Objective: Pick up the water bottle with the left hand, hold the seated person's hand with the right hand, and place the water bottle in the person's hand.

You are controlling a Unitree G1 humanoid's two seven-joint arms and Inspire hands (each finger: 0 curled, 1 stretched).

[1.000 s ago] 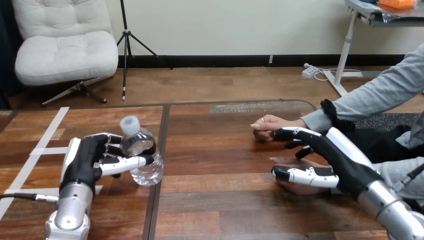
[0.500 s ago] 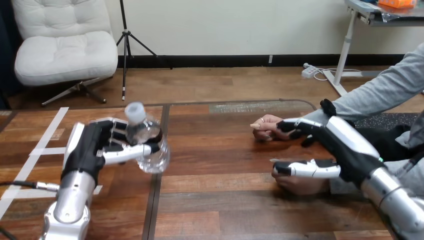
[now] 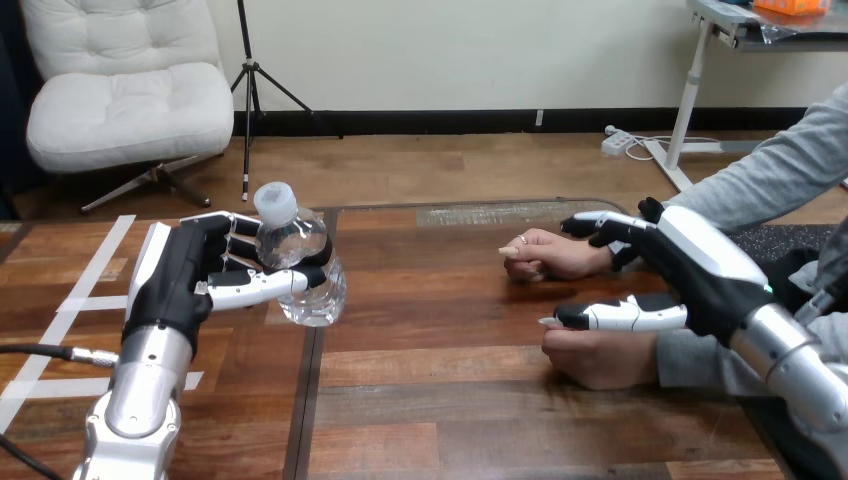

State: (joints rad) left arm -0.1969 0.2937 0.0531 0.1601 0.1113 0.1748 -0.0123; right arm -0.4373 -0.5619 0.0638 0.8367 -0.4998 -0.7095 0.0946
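Head view: your left hand (image 3: 185, 285) is clenched round the water bottle (image 3: 297, 240), fingers behind it and thumb across its front. The bottle leans with its white cap toward the far left corner of the tabletop (image 3: 450, 400), over the left half; its base is clear of the wood. Near the right edge, your right hand (image 3: 700, 275) is spread and grasps nothing. Its fingers (image 3: 600, 225) reach over the wrist of the person's farther hand (image 3: 550, 255), a loose fist, and its thumb (image 3: 620, 318) lies just above the person's nearer hand (image 3: 600, 360).
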